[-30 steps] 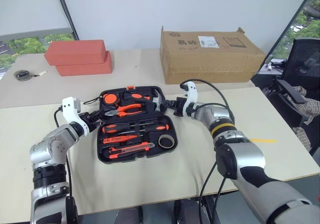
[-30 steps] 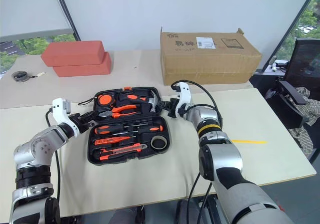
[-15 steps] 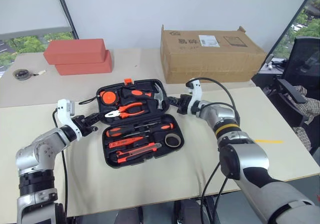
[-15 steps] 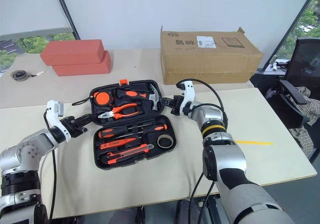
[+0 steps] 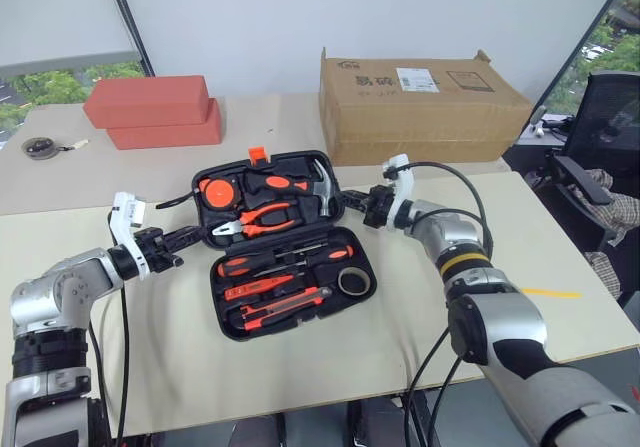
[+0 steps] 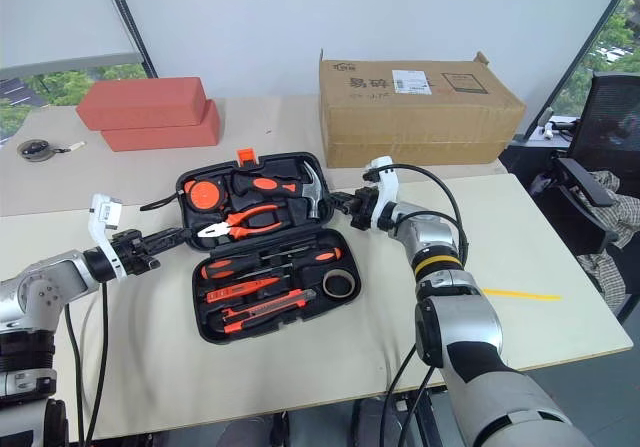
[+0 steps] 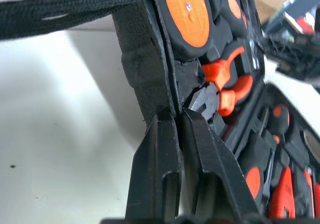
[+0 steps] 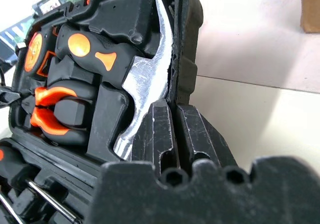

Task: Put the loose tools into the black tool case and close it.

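From the left eye view, the black tool case [image 5: 287, 242] lay open on the tabletop [image 5: 500, 267], between the two end effectors. The left end effector [image 5: 186, 235] met the case's left edge at the lid half, its fingers pressed together on the rim. The right end effector [image 5: 350, 203] met the lid's right edge, just beside the hammer [image 5: 322, 189], and its fingers too were together on the rim. Screwdrivers [image 5: 285, 257] and a utility knife [image 5: 283, 308] sat in the recesses of the near half, with a roll of tape [image 5: 352, 281] at its right end. Beyond the right end effector stood a cardboard box [image 5: 425, 107]; beyond the left one lay two red bricks [image 5: 155, 112].

From the right eye view, the same layout showed, with the orange latch [image 6: 244, 154] standing up at the far edge of the lid, between the two end effectors.

From the left wrist view, the left end effector's two fingers [image 7: 157, 174] were closed against the case wall, which rose straight ahead of them. Just past the tips were the pliers [image 7: 220, 86] and a round orange tape measure [image 7: 187, 11].

From the right wrist view, the right end effector's fingers [image 8: 160, 134] were shut on the lid's rim, the hammer head touching the rim directly ahead of them.
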Controlling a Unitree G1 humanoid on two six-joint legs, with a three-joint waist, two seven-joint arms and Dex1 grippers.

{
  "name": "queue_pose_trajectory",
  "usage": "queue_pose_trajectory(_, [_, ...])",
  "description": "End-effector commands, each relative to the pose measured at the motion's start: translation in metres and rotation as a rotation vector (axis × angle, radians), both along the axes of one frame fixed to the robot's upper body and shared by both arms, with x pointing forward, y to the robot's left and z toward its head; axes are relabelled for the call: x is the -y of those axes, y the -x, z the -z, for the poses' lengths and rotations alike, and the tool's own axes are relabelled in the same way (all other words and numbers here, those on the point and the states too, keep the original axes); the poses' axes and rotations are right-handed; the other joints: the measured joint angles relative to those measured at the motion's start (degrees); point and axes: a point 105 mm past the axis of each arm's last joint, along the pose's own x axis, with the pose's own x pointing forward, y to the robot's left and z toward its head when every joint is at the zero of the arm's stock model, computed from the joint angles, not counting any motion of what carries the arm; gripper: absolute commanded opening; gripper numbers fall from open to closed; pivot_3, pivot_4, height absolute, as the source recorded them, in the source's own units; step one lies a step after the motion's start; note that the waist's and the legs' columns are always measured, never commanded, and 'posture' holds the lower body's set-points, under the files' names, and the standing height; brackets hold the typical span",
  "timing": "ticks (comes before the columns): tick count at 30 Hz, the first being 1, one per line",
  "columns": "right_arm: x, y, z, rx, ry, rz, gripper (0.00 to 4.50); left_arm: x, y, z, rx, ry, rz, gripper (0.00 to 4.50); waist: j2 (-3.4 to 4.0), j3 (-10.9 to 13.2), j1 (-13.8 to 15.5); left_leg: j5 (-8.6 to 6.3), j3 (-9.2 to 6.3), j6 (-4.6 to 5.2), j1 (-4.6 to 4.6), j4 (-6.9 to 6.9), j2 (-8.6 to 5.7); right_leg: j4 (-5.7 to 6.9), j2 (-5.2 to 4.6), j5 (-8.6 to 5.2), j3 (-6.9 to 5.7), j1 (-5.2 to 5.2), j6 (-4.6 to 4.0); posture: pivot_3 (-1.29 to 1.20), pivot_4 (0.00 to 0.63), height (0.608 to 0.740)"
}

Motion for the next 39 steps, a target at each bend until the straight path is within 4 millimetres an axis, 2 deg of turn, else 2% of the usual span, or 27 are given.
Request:
queue_pose_trajectory(1, [0.003, -0.002, -0.031, 0.154, 0.003, -0.022, 0.08, 0.007, 0.006, -0.023, 0.100, -0.016, 0.124, 0.00, 0.00, 0.0, -0.1, 0.00, 0.00, 0.00, 0.00, 0.00, 0.00, 0.00, 0.00, 0.00, 0.00, 0.00, 0.00, 0.00, 0.150, 0.713])
queue_pose_trajectory(4, [0.004, -0.001, -0.035, 0.192, -0.004, -0.024, 0.08, 0.005, 0.005, -0.025, 0.097, -0.027, 0.134, 0.00, 0.00, 0.0, -0.1, 0.00, 0.00, -0.01, 0.01, 0.00, 0.00, 0.00, 0.00, 0.00, 0.00, 0.00, 0.00, 0.00, 0.150, 0.713])
queue_pose_trajectory(7, [0.003, 0.005, -0.040, 0.278, -0.035, -0.059, 0.08, 0.003, -0.004, -0.033, 0.186, -0.065, 0.091, 0.00, -0.01, 0.0, 0.0, 0.00, 0.00, -0.01, 0.01, 0.00, 0.00, 0.01, 0.00, 0.00, 0.00, 0.00, 0.00, 0.00, 0.150, 0.713])
queue_pose_trajectory(14, [0.005, 0.028, -0.038, 0.528, 0.059, -0.144, 0.08, 0.024, -0.010, -0.051, 0.584, -0.281, 0.071, 0.00, -0.01, 0.0, 0.6, 0.02, 0.00, -0.03, -0.03, 0.00, -0.02, -0.04, 0.00, 0.00, 0.01, 0.01, 0.00, 0.00, 0.150, 0.713])
queue_pose_trajectory(19, [0.010, 0.033, -0.029, 0.658, 0.172, -0.152, 0.08, 0.028, -0.019, -0.054, 0.753, -0.396, -0.001, 0.00, -0.01, 0.0, 0.4, 0.04, 0.01, -0.05, -0.01, 0.00, -0.02, -0.02, 0.00, 0.01, 0.00, 0.02, -0.01, 0.00, 0.150, 0.713])
queue_pose_trajectory(22, [0.014, 0.036, -0.022, 0.713, 0.241, -0.162, 0.08, 0.033, -0.015, -0.041, 0.818, -0.497, 0.053, 0.00, -0.01, 0.0, 0.1, 0.04, 0.02, -0.05, 0.10, 0.00, 0.01, 0.07, 0.02, 0.01, 0.01, 0.05, -0.01, 0.00, 0.150, 0.713])
queue_pose_trajectory(29, [0.023, 0.047, -0.006, 0.852, 0.390, -0.205, 0.08, 0.018, -0.006, 0.000, 0.857, -0.688, 0.111, 0.00, -0.02, 0.0, 0.2, 0.00, 0.07, 0.01, 0.19, 0.00, 0.03, 0.07, 0.02, 0.01, 0.03, 0.12, -0.01, 0.00, 0.150, 0.713])
queue_pose_trajectory(36, [0.030, 0.060, 0.003, 0.965, 0.489, -0.259, 0.08, 0.006, 0.008, 0.020, 0.855, -0.763, 0.155, 0.00, -0.01, 0.0, -0.4, -0.18, 0.22, 0.31, 0.62, 0.00, 0.09, 0.08, -0.01, 0.00, 0.11, 0.27, -0.02, 0.00, 0.150, 0.713])
queue_pose_trajectory(38, [0.037, 0.063, 0.011, 0.949, 0.532, -0.288, 0.77, 0.002, 0.015, 0.034, 0.769, -0.789, 0.216, 0.00, 0.00, 0.0, -0.6, -0.18, 0.25, 0.31, 0.80, 0.00, 0.11, 0.10, -0.03, 0.00, 0.12, 0.35, -0.02, 0.00, 0.150, 0.713])
queue_pose_trajectory(39, [0.041, 0.065, 0.016, 0.923, 0.547, -0.304, 0.98, 0.000, 0.021, 0.040, 0.696, -0.745, 0.249, 0.36, 0.01, 0.0, -0.8, -0.18, 0.25, 0.31, 0.91, 0.00, 0.12, 0.11, -0.03, -0.01, 0.13, 0.43, -0.03, 0.00, 0.150, 0.713])
